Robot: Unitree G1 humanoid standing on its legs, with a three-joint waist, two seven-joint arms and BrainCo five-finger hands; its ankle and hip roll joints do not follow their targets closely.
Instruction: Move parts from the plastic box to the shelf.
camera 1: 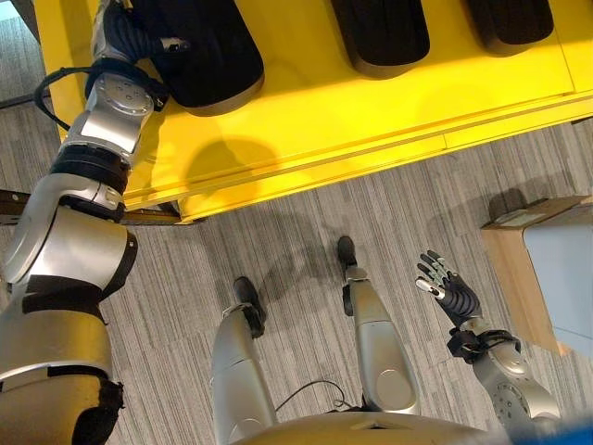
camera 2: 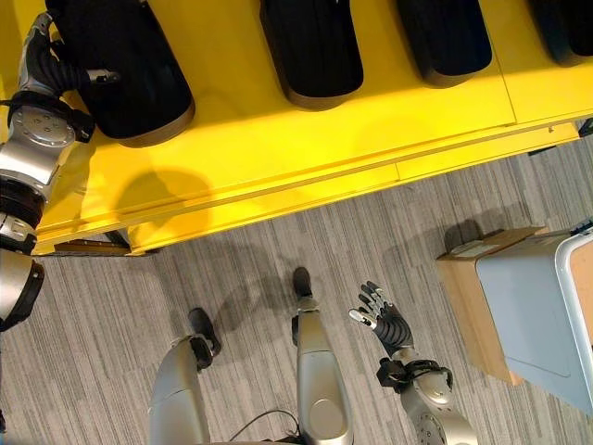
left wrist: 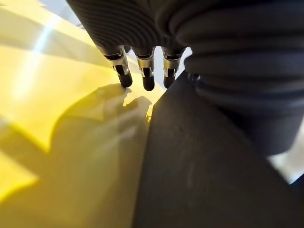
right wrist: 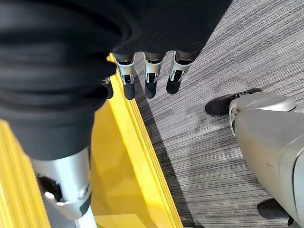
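Right hand idle near the box, left hand at the shelf.

Right hand, fingers spread, empty, hovers beside the plastic box; left hand, fingers straight, rests against a black part on the yellow shelf.

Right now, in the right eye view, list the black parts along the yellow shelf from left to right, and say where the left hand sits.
On the yellow shelf: large black moulded part with the left hand at its left edge → second black part → third black part → fourth black part, cut off at the picture's edge.
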